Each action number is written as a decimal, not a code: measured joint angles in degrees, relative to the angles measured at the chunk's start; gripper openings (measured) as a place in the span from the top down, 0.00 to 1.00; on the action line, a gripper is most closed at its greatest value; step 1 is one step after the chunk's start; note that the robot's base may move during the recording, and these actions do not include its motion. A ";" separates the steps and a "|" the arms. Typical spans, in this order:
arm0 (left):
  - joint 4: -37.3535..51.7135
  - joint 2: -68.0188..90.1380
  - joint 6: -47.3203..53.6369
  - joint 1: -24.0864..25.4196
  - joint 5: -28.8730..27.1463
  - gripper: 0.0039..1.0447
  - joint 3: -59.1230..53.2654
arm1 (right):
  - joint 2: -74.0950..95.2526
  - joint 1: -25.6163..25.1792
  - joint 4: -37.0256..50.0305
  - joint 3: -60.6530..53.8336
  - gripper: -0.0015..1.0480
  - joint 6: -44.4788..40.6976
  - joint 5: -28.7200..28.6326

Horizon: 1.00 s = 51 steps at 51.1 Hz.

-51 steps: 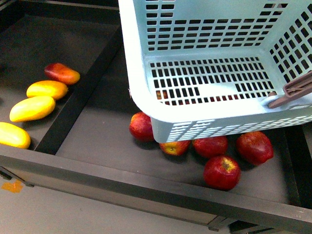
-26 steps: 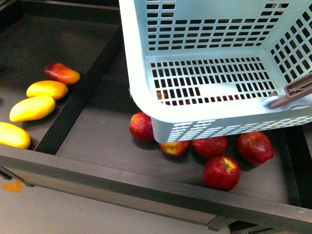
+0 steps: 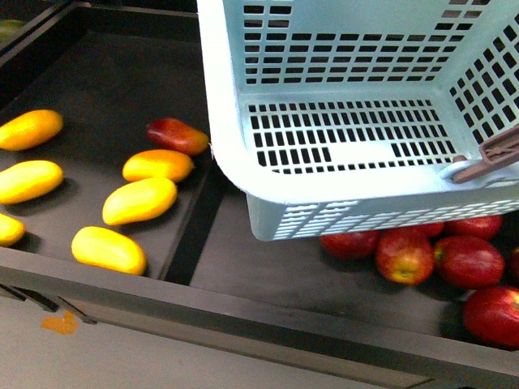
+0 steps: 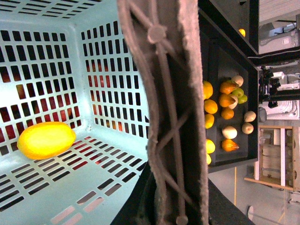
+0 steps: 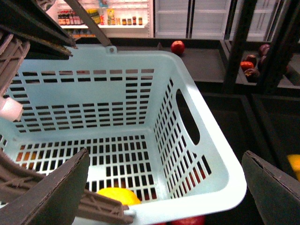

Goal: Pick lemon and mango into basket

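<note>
Everything on the dark bench [image 3: 243, 312] has slid rightward in the front view since a second ago. The divider [image 3: 195, 235] that stood left of centre is now nearer the middle, more yellow fruit has come in at the left, and the red apples [image 3: 404, 256] have drifted to the near right. The basket [image 3: 235, 174] keeps its place at the far right of the view and hangs over the apple compartment. Its brownish handle [image 3: 496, 152] pokes in at the right edge.

The lemon [image 4: 46, 139] lies on the slotted basket floor against a lattice wall. The right wrist view shows it too, close under the handle. In the front view the basket's near wall hides it.

Yellow mangoes [image 3: 139, 201] lie loose in the left compartment, well apart from the basket. A red-blushed mango [image 3: 177, 135] lies at their far right, next to the basket's corner.

The right pincer [image 5: 164, 152] is spread wide above the basket's mouth and pinches nothing. The left pincer [image 4: 140, 208] shows only as a dark mass close beside the handle, which fills the middle of the left wrist view. Whether it pinches the handle cannot be told.
</note>
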 joint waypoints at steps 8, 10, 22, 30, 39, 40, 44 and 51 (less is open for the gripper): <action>0.02 0.00 0.15 0.39 -0.52 0.94 -0.02 | 0.13 0.07 -0.04 -0.04 0.08 0.00 -0.02; 0.02 0.00 0.15 0.37 -0.24 0.94 -0.02 | 0.02 0.07 -0.04 -0.04 0.08 0.00 0.00; 0.04 0.00 -0.07 0.31 -0.07 0.94 -0.02 | 0.09 0.07 -0.04 -0.04 0.08 0.00 -0.04; 0.04 0.00 0.04 0.33 -0.28 0.94 -0.02 | 0.09 0.07 -0.09 -0.09 0.08 0.00 -0.04; 0.07 0.00 0.15 0.37 -0.11 0.94 -0.02 | 0.09 0.07 -0.11 -0.07 0.08 0.00 -0.07; 0.07 0.00 0.11 0.37 -0.24 0.94 -0.02 | 0.20 0.09 -0.15 -0.13 0.08 0.00 -0.09; 0.07 -0.02 0.13 0.35 0.09 0.94 -0.02 | -0.02 0.07 -0.13 -0.11 0.08 0.00 -0.04; 0.07 0.00 0.22 0.35 0.02 0.94 -0.13 | 0.04 0.07 -0.15 -0.11 0.08 0.00 -0.04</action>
